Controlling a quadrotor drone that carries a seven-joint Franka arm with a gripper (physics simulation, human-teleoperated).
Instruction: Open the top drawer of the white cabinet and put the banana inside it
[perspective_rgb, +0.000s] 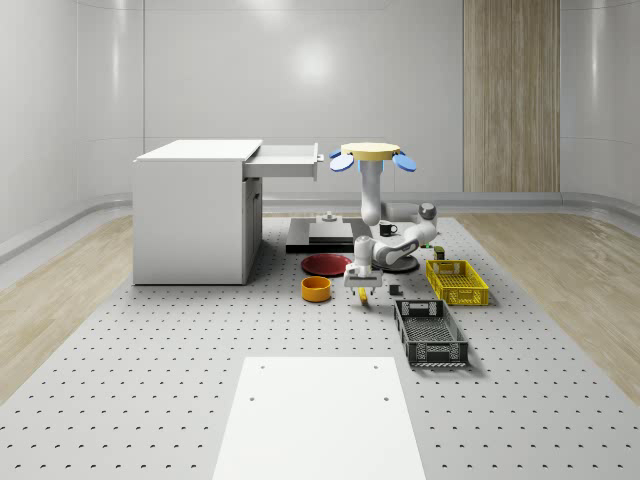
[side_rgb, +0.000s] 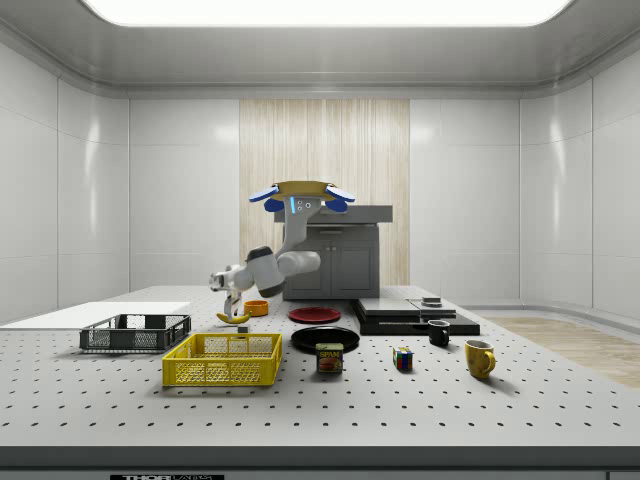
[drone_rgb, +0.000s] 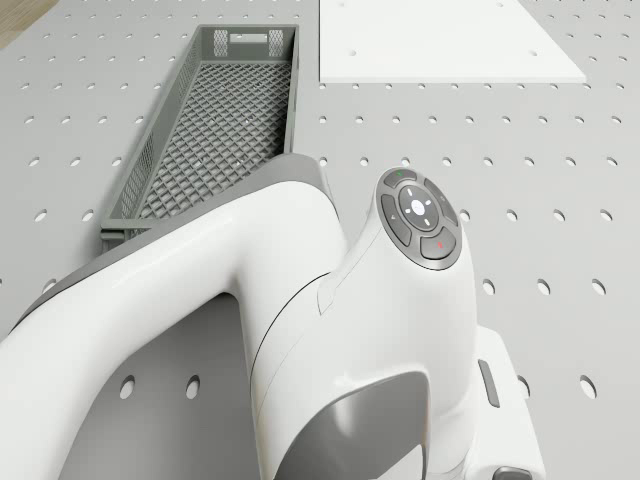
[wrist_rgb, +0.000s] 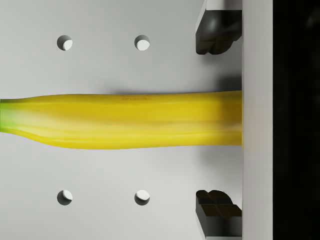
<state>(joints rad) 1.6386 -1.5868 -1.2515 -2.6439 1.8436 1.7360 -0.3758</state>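
The white cabinet (perspective_rgb: 190, 212) stands at the whole-scene view's left with its top drawer (perspective_rgb: 287, 161) pulled out. The drone (perspective_rgb: 371, 153) hovers beside the drawer, in front of the black platform (perspective_rgb: 322, 236). Its arm bends down to the gripper (perspective_rgb: 363, 288), which points straight down over the yellow banana (perspective_rgb: 364, 297) lying on the perforated floor. In the wrist view the banana (wrist_rgb: 125, 120) lies between the two black fingertips (wrist_rgb: 216, 31), which stand well apart on either side without touching it. The gripper (wrist_rgb: 218, 122) is open. From the side, the gripper (side_rgb: 232, 306) hangs just above the banana (side_rgb: 233, 318).
An orange bowl (perspective_rgb: 316, 289) and a red plate (perspective_rgb: 326, 264) lie close to the banana toward the cabinet. A yellow crate (perspective_rgb: 456, 281) and a grey crate (perspective_rgb: 430, 333) sit on the other side. A white slab (perspective_rgb: 318, 415) lies in front. A mug (side_rgb: 479, 357) and a can (side_rgb: 329, 357) stand nearby.
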